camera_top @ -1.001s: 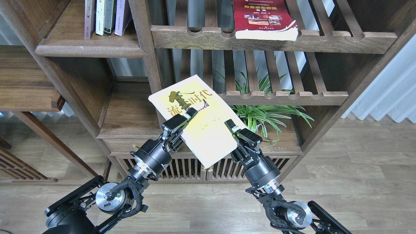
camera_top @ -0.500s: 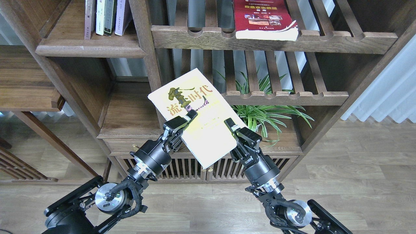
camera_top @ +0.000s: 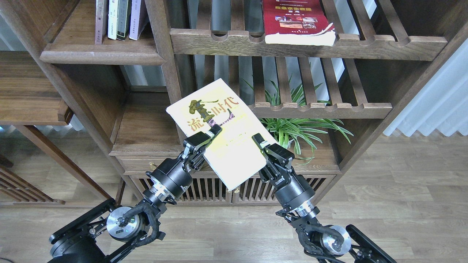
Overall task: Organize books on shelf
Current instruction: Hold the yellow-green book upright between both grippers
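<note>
Head view: left gripper [camera_top: 204, 138] and right gripper [camera_top: 264, 148] are both clamped on the yellow-green book [camera_top: 223, 133], held tilted midair. Red book [camera_top: 296, 22] lies on the slatted rack [camera_top: 307, 45] above.

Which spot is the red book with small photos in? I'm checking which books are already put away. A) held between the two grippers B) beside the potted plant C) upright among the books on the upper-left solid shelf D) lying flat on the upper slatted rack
D: the red book lies flat on the upper slatted rack, its white page edge facing forward over the front rail.
</note>
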Available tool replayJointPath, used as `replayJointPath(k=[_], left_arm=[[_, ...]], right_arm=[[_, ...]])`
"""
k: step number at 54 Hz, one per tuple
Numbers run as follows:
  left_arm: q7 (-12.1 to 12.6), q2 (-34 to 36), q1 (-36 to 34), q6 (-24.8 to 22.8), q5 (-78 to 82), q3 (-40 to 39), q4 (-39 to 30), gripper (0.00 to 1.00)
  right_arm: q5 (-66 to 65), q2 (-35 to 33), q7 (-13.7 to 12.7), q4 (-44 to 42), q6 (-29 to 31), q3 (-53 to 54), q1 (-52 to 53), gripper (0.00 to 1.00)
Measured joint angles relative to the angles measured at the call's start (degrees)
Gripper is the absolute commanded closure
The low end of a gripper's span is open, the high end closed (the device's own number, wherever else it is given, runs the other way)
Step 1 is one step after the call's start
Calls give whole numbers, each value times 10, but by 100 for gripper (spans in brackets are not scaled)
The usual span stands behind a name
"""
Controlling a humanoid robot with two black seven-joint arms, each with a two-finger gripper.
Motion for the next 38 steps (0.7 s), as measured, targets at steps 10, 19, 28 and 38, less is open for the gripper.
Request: replayJointPath(k=[10, 19, 28, 38], left_arm=[[1, 1, 1, 0, 1, 0, 0, 90], [0, 1, 4, 0, 0, 0, 1, 90], [0, 1, 4, 0, 0, -1, 1, 90], [1, 6, 10, -13, 3, -1, 1, 93]], right_arm=[[1, 0, 1, 0, 0, 2, 1, 66], [0, -1, 0, 0, 0, 0, 1, 45], [-1, -3, 0, 0, 0, 0, 1, 35], [-1, -6, 4, -3, 0, 7, 0, 28]])
